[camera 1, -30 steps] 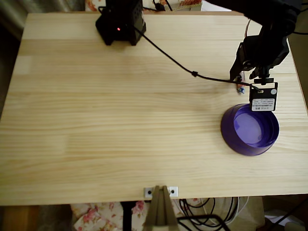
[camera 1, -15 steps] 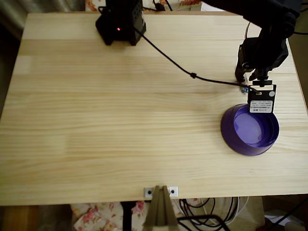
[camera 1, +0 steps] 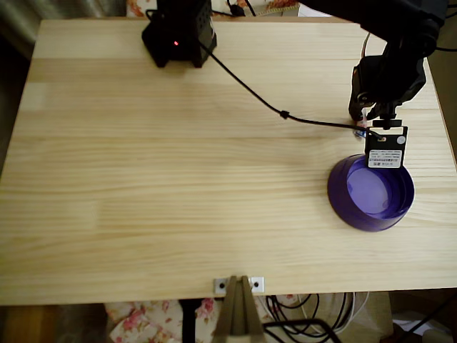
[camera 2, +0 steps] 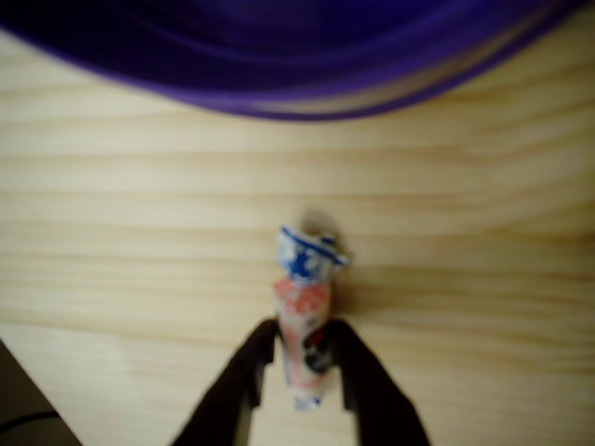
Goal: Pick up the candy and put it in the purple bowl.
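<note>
Black box with red light, black cable across wooden table.

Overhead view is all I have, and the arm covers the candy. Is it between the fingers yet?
Observer: Yes. In the wrist view the candy sits between the two dark fingers of the gripper, which are closed against its sides.
Operator: Which way does it point?
Observer: Lengthwise toward the purple bowl, with one twisted blue end sticking out past the fingertips.
Operator: Is it lifted off the table?
Observer: I cannot tell; the wrist view shows the wood table right around it and a faint shadow beside it.
</note>
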{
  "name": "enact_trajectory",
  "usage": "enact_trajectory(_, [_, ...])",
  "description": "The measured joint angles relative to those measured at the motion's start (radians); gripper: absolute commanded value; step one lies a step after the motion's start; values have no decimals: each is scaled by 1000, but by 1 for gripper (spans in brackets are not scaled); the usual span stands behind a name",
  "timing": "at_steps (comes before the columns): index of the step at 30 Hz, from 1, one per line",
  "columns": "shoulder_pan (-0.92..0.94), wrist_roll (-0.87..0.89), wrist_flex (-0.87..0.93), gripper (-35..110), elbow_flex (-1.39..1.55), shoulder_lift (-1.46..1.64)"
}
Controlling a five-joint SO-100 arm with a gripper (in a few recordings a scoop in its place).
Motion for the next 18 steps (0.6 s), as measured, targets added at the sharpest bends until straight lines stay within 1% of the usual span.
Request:
enact_trajectory(7, [0,-32,38,1,0,29])
enact_trajectory(14, [11,-112,38,0,0,54])
enact_trajectory(18, [41,-175,9,0,43,144])
